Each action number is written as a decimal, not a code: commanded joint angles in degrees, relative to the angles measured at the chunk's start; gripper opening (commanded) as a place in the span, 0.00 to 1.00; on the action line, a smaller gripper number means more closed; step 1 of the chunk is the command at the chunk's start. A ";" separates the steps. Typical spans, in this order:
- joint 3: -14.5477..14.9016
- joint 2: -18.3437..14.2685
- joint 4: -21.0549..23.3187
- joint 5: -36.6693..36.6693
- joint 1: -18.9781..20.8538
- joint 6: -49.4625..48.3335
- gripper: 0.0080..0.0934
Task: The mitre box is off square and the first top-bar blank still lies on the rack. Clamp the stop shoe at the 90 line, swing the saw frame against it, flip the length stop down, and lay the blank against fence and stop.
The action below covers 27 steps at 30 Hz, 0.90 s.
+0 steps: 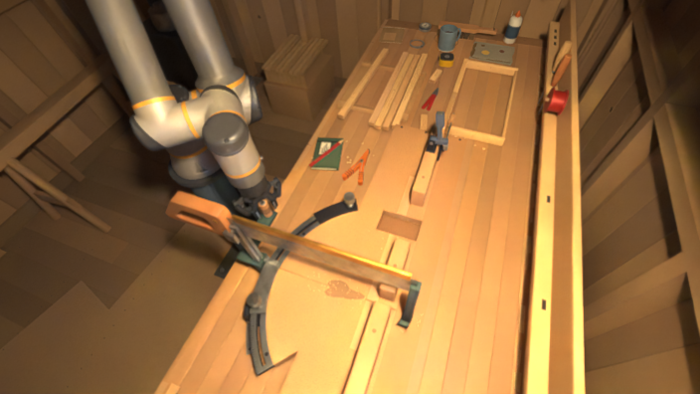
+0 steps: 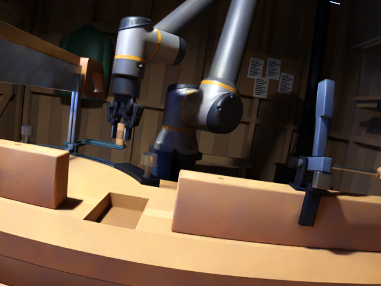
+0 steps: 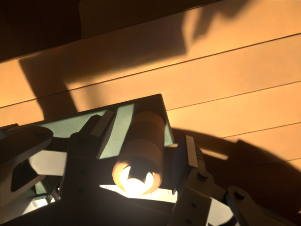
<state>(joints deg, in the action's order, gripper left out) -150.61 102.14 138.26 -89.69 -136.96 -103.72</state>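
Observation:
The saw frame's front end is partly hidden behind my arm; its small wooden knob (image 3: 141,146) stands on a green arm between the open fingers of my gripper (image 2: 123,130), which holds nothing. The saw (image 1: 318,253) with its orange handle (image 1: 196,211) crosses the mitre table at a slant, its far post (image 1: 410,303) near the fence line. A stop shoe with a knurled knob (image 1: 349,200) sits at the far end of the dark arc rail (image 1: 318,219). The blue length stop (image 2: 321,123) stands upright on the fence (image 2: 270,209). Top-bar blanks (image 1: 397,92) lie on the rack further along the bench.
A wooden frame (image 1: 484,102) lies beyond the fence, with a mug (image 1: 448,37), glue bottle (image 1: 512,26) and tape nearby. A green notebook (image 1: 326,154) and an orange folding rule lie left of the fence. A red spool (image 1: 558,102) sits on the back rail.

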 commanded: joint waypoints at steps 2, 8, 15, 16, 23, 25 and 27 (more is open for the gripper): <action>0.04 0.01 0.02 0.00 0.00 0.00 0.53; 0.11 0.17 -0.21 0.00 0.00 0.00 0.53; 0.83 1.86 -2.59 0.00 0.00 0.00 0.53; 1.00 2.23 -3.12 0.00 0.00 0.00 0.53; 2.41 5.00 -7.31 0.00 0.00 0.00 0.53; 2.80 5.68 -8.39 0.00 0.00 0.00 0.53; 3.14 6.26 -9.32 0.00 0.00 0.00 0.53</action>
<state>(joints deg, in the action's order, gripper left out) -147.46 108.46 128.84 -89.69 -136.96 -103.72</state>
